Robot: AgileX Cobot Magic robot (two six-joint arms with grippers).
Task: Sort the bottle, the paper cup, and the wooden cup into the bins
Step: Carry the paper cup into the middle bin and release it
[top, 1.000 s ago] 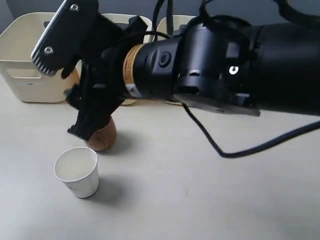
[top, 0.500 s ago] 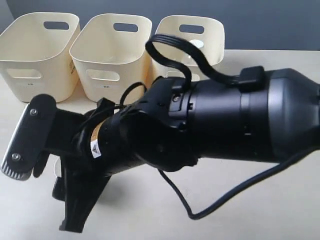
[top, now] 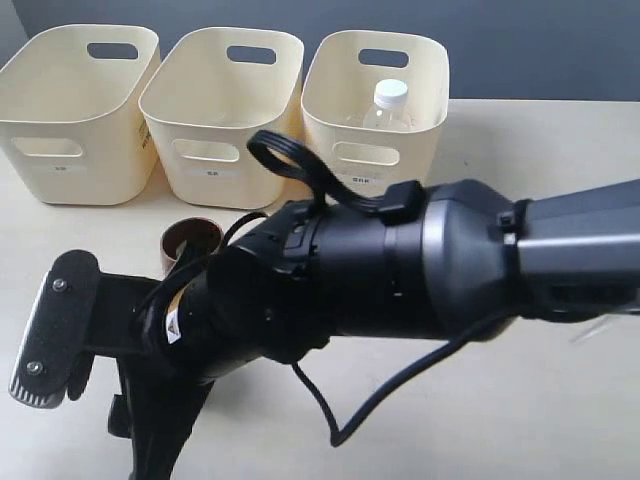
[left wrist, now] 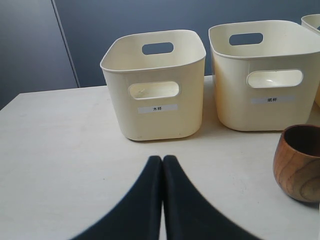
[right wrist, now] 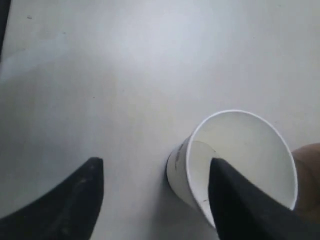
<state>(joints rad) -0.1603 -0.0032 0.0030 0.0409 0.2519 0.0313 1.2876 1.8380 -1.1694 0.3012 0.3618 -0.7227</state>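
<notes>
The bottle [top: 388, 103] is already in a bin [top: 330, 75]. The wooden cup [left wrist: 299, 162] and paper cup [right wrist: 235, 160] wait on the table. The right gripper [right wrist: 155, 192] is wide open with one finger above the paper cup, gripping nothing; the left gripper [left wrist: 162, 165] is closed and empty.

Pale off-white matte table [top: 560, 420] is seen across all three views; the surface is plain, no pattern made out. In the exterior view its far edge is met by a dark blue-grey wall [top: 530, 50] running the full width behind. The same table [left wrist: 50, 150] is shown in the left wrist view, backed by the dark wall [left wrist: 100, 35], with a lighter grey panel [left wrist: 25, 45] set beside it and split from it by a thin pale vertical seam. In the right wrist view, beside the paper cup and part of the wooden cup, bare table [right wrist: 125, 75] is shown, unevenly lit, with a few faint specks noted; soft shadows are cast on it
</notes>
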